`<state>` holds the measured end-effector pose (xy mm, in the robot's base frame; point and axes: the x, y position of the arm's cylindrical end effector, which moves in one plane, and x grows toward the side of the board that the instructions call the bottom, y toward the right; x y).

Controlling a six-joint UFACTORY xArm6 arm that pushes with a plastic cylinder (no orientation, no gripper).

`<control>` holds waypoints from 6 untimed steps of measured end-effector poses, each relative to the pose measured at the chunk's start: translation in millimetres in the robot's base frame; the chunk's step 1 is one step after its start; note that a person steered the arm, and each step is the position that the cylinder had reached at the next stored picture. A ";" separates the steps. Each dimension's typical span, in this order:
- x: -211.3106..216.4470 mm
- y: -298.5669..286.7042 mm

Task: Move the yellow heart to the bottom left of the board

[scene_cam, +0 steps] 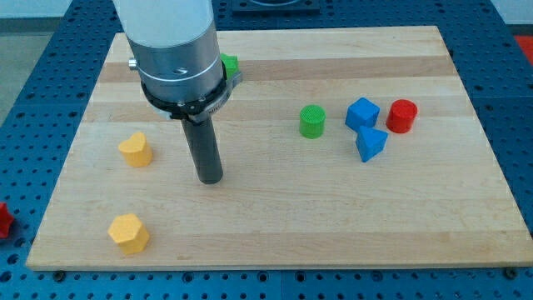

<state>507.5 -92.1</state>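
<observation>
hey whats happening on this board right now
A single arm with a dark rod is working on a wooden board. My tip rests on the board just to the view's right of the yellow heart, not touching it. A second yellow block sits nearer the bottom left. A green cylinder, two blue blocks and a red cylinder lie off to the right. A green block peeks out behind the arm.

Board (275, 208) pale smooth wood; yellow heart (135, 150) matt plastic.
</observation>
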 end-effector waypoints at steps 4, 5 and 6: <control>5.4 -139.6; -26.0 -138.5; -45.2 -96.3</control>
<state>462.4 -188.4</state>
